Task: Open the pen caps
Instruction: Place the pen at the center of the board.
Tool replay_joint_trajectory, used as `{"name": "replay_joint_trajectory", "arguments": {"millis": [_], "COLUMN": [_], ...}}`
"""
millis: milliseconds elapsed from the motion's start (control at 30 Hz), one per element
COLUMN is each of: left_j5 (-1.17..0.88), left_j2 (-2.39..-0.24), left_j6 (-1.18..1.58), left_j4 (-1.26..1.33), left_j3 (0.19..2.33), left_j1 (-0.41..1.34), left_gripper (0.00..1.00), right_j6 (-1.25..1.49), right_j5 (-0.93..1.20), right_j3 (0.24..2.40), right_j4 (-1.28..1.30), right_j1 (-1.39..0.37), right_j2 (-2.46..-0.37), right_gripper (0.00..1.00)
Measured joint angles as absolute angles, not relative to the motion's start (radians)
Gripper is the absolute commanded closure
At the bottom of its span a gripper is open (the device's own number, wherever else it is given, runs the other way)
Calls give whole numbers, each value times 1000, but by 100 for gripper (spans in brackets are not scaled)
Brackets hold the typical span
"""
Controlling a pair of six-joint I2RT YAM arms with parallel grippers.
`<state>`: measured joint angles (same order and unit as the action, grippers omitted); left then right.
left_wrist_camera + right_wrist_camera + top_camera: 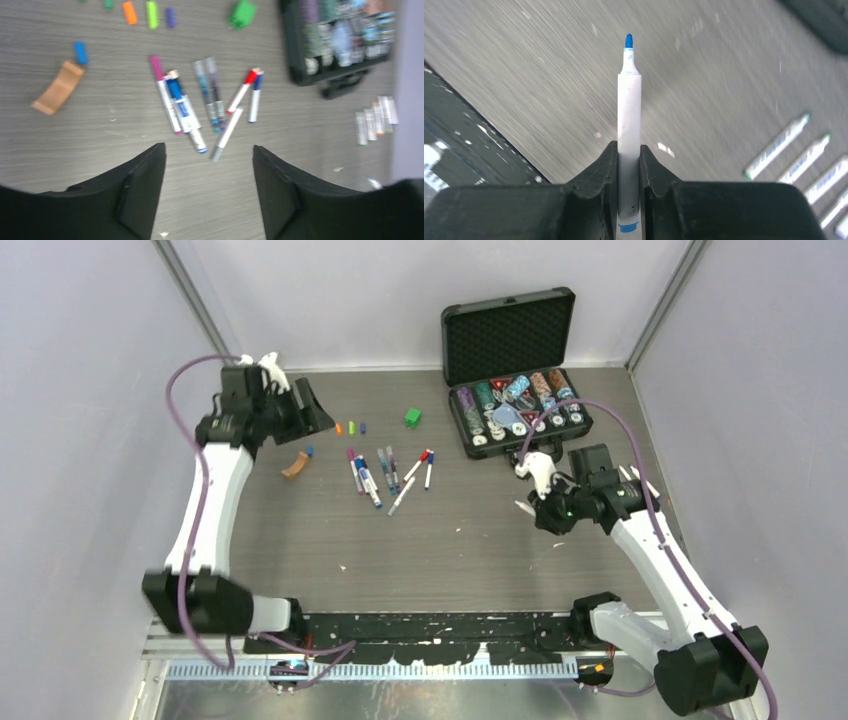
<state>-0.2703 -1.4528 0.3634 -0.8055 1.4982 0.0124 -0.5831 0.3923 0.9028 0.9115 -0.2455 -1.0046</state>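
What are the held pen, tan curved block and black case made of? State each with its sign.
Pen in the right gripper: likely plastic; smooth white barrel, slight sheen. Tan curved block: perhaps wood or plastic; matte, unclear. Black case: likely hard plastic shell; dimpled foam-like lid lining.

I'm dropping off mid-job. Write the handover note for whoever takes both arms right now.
Left gripper: open, empty, above the table near the pile of pens.
Right gripper: shut on a blue-tipped pen, cap off.
Done: loose caps lie at the far left, and a row of uncapped pens lies by the right edge.
Left to do: set the held pen down, then uncap the several capped pens lying mid-table.
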Motion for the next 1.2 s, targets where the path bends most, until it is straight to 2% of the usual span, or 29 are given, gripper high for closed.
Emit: {"name": "replay_joint_trajectory", "arguments": {"millis": [133, 200, 300, 667, 900, 1033, 1200], "left_j5": [-418, -480, -516, -472, -473, -473, -472], "left_j2": [-1153, -1010, -911, -776, -783, -791, -791], "left_j6": [422, 455, 459, 384, 384, 385, 384], "left_j4": [-653, -593, -588, -610, -595, -595, -595], "left_j3": [1240, 1082, 957, 795, 789, 789, 789], "left_j1": [11, 11, 11, 11, 11, 11, 11], "left_gripper": [17, 16, 16, 12, 12, 12, 12], "right_j6": [-604, -625, -659, -813, -835, -823, -804], "right_j5": [278, 220, 165, 54, 41, 43, 50], "right_j3": [830, 786, 747, 669, 663, 643, 610], "right_j4": [967, 1003, 1040, 1084, 1036, 967, 894], "right_j1": [-166, -119, -71, 149, 198, 199, 199], "right_j2": [-960, -937, -930, -976, -1062, -1113, -1159], "right_gripper": [100, 100, 100, 98, 93, 90, 78]}}
